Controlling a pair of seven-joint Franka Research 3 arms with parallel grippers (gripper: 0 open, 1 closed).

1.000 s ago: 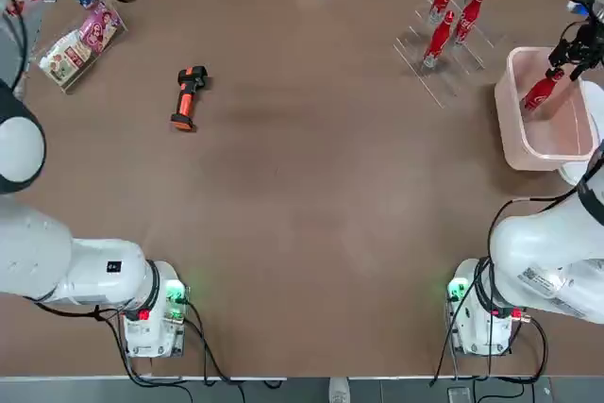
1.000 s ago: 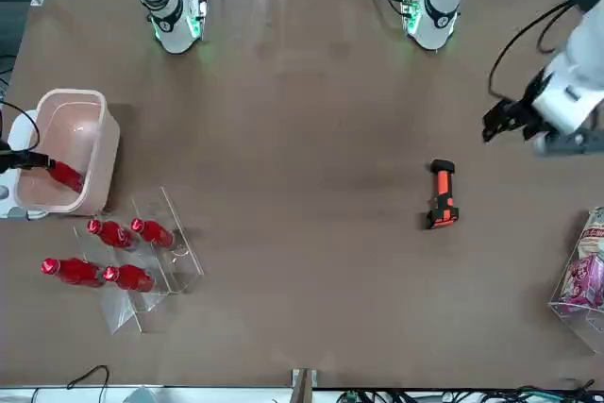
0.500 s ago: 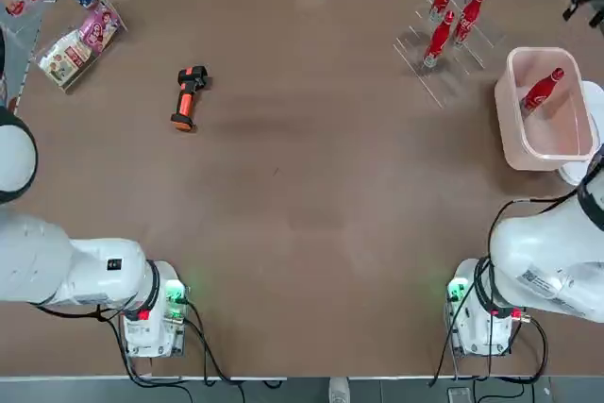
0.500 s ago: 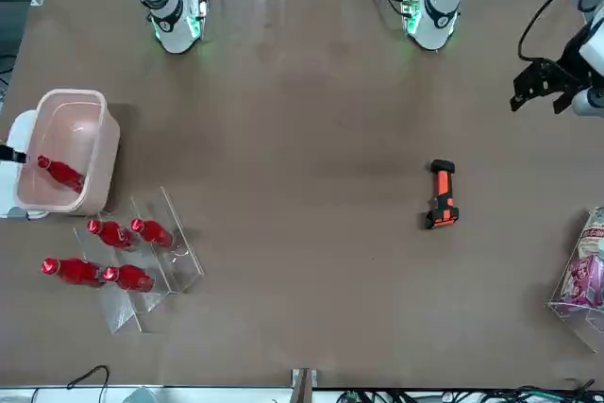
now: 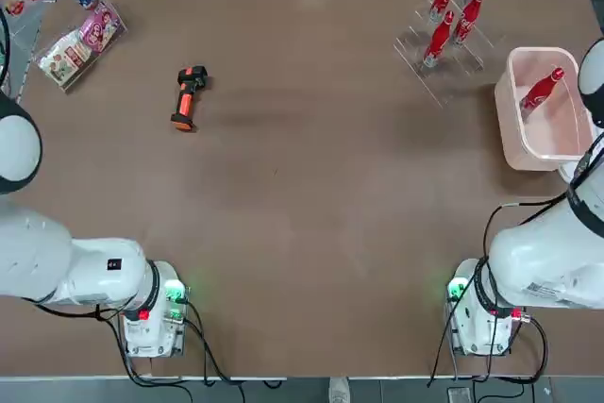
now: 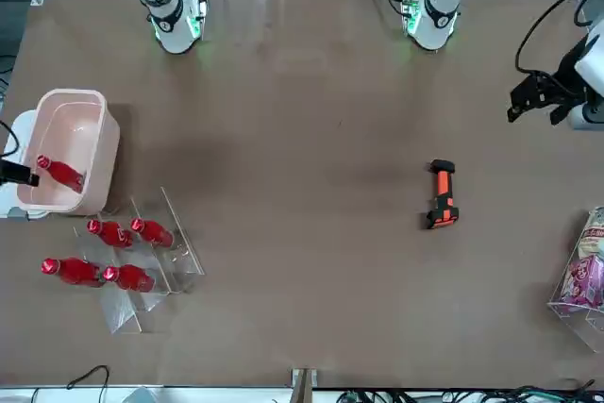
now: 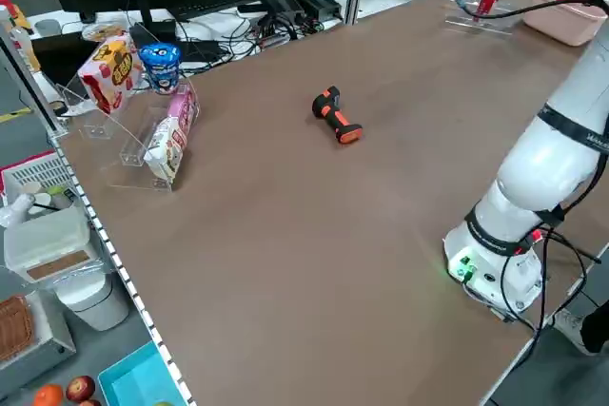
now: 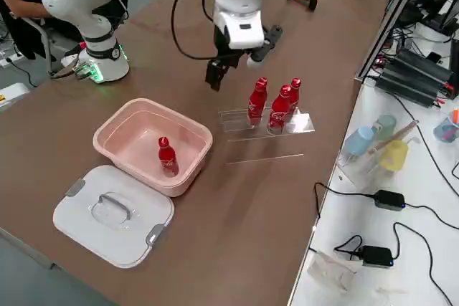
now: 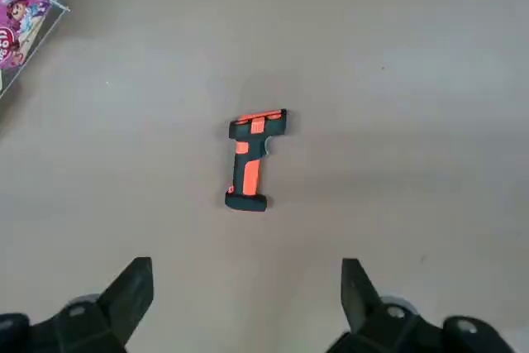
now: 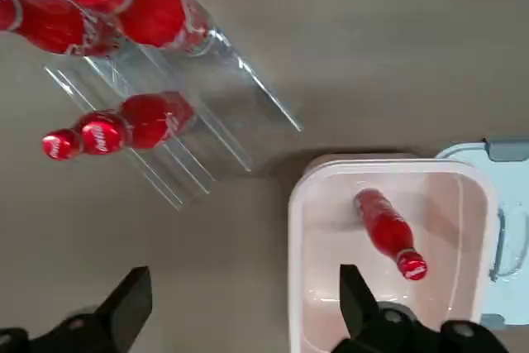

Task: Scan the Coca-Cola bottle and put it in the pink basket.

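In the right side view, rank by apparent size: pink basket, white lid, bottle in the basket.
1. Pink basket and white lid: they look alike, and the lid is nearer the camera.
2. Bottle, clearly smallest.

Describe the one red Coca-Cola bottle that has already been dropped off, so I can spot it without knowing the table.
Find the pale pink translucent plastic basket at the table's right edge, beside a white lid. The slim red Coca-Cola bottle with a red cap stands alone inside it. The four similar bottles nearby sit in a clear acrylic rack instead.
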